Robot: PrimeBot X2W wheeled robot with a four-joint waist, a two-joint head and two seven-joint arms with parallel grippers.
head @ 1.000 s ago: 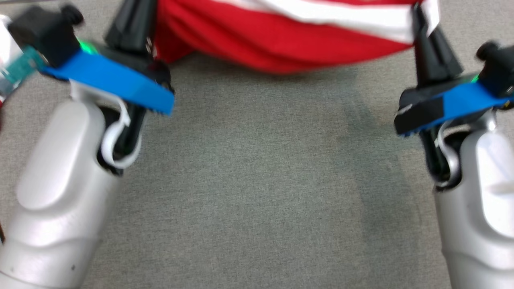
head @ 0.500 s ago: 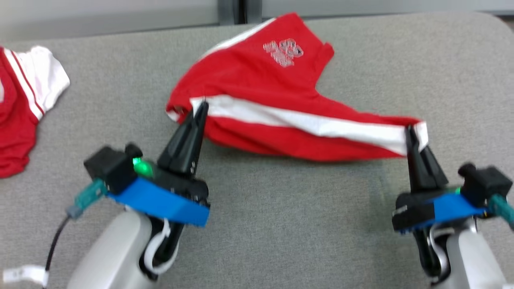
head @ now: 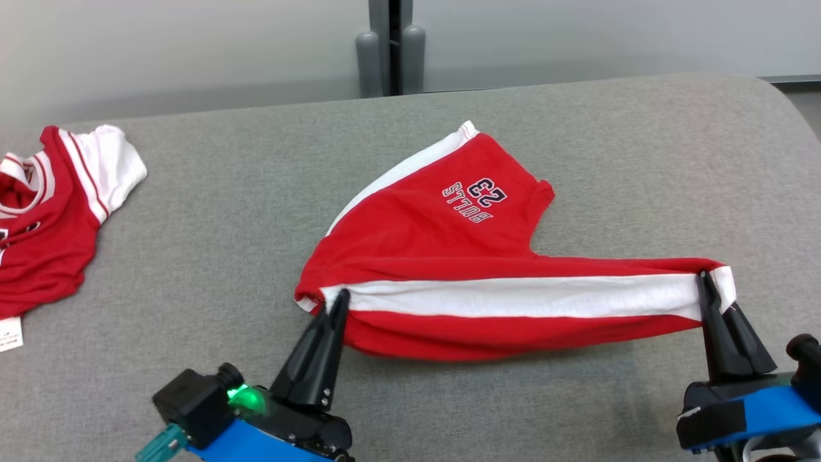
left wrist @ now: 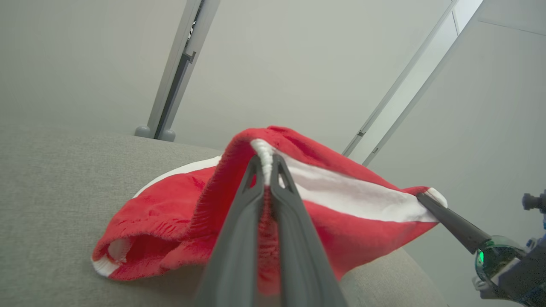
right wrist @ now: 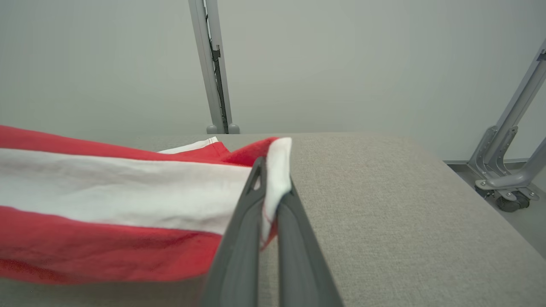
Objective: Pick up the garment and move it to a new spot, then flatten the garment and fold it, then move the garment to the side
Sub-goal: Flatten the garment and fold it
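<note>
Pale grey wall filled the background, with a metal post rising behind the far edge of the grey fabric-covered tabletop that I was working over. Red basketball shorts lay right of the tabletop's middle. Their far part rested flat on the fabric, while the near edge, with its broad white stripe, was drawn out taut between my two grippers and raised a little off the surface. A second red and white garment, a jersey, sat crumpled at the far left of the tabletop, well apart from the shorts.

My left gripper was clamped on the left end of the white stripe; the left wrist view showed its fingers pinching the white hem with red cloth bunched on either side. My right gripper was closed on the right end of the stripe, and the right wrist view showed the white corner squeezed between its fingers.

On the flat part of the shorts I could read the print BULLS 23, upside down to me. A small white tag lay at the jersey's near edge.
</note>
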